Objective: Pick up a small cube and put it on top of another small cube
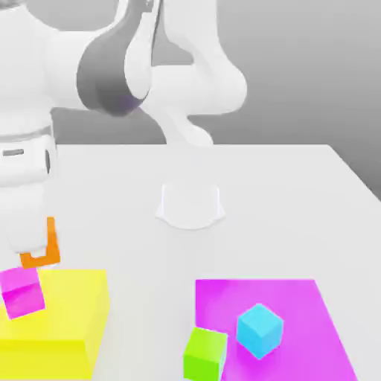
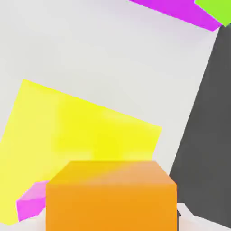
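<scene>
Exterior view: the tool of the white arm pinches the plain orange cube, holding it in the air just above the plain magenta-pink cube. The pink cube rests on the big yellow block at the desk's near corner on the exterior view's left. Toward the opposite near corner, a cyan cube sits on a wide flat magenta slab; a green cube touches the slab's edge. Hand view: orange cube over the yellow block, pink cube beside it
</scene>
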Robot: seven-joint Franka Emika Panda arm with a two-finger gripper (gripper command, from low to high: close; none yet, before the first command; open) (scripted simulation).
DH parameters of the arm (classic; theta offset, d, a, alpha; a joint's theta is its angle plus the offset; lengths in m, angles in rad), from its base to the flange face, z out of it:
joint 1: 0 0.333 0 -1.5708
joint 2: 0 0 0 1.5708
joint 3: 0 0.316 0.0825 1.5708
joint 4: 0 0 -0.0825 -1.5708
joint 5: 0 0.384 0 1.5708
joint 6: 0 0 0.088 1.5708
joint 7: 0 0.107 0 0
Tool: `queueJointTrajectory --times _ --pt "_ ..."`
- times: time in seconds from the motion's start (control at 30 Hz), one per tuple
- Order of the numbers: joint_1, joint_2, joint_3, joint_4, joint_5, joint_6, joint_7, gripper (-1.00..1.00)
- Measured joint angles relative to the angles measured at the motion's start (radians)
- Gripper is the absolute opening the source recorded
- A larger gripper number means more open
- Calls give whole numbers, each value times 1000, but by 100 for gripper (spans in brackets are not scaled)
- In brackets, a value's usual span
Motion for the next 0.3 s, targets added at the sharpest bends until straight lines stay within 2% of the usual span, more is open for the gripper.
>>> queueJointTrajectory --times 0.17,0.2,0.3 --pt "-4 113 14 -35 67 120 -78 -100" --pt "-6 133 16 -41 82 143 -89 100" --pt "-6 133 16 -41 82 143 -89 100"
